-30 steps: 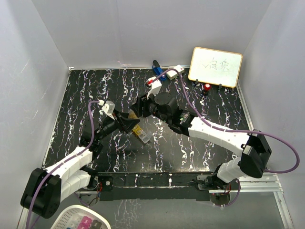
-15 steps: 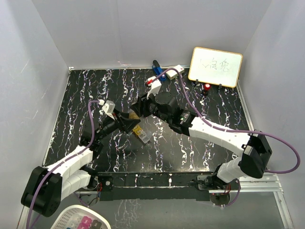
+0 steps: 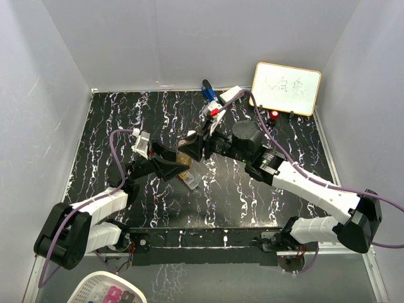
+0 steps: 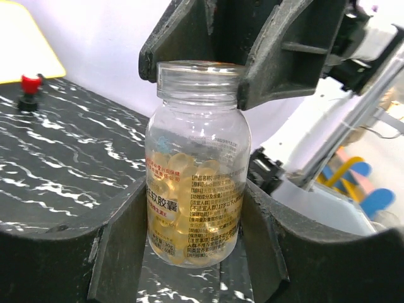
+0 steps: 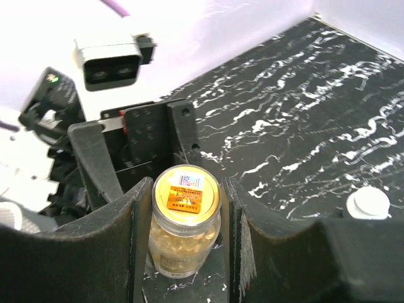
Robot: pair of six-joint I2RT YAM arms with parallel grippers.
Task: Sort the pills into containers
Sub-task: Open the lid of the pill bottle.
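A wide counter (image 3: 126, 126) of glossy black stone with thin white veins fills the floor of a plain white-walled booth. At its far right corner leans a rounded whiteboard (image 3: 285, 88) with a yellow-tan rim; the dark handwriting on it is too faint to read. Two white-and-black arms reach in from the near edge and meet near the middle of the counter. There the left claw (image 4: 194, 189), with matte black moulded plastic fingers, is clenched on the lower body of the golden-amber bottle (image 4: 197, 170), one finger pressed to each side. The right claw (image 5: 186, 189) comes level from the right and grips the same bottle at its top, its fingers flanking the clear ribbed neck. The bottle is held upright, a rounded cylinder of clear plastic about half full of glossy yellow softgels (image 4: 183, 177). Its label carries small Chinese print, with the larger dark characters 软胶囊 across one side, and a square orange sticker sits on the flat top. Its base is clear of the counter. Just beside it on the near side lies the small oblong clear box (image 3: 188, 178) with yellow-gold sections. Smaller yet, a white round cap (image 5: 369, 203) shows just past the right claw's finger.
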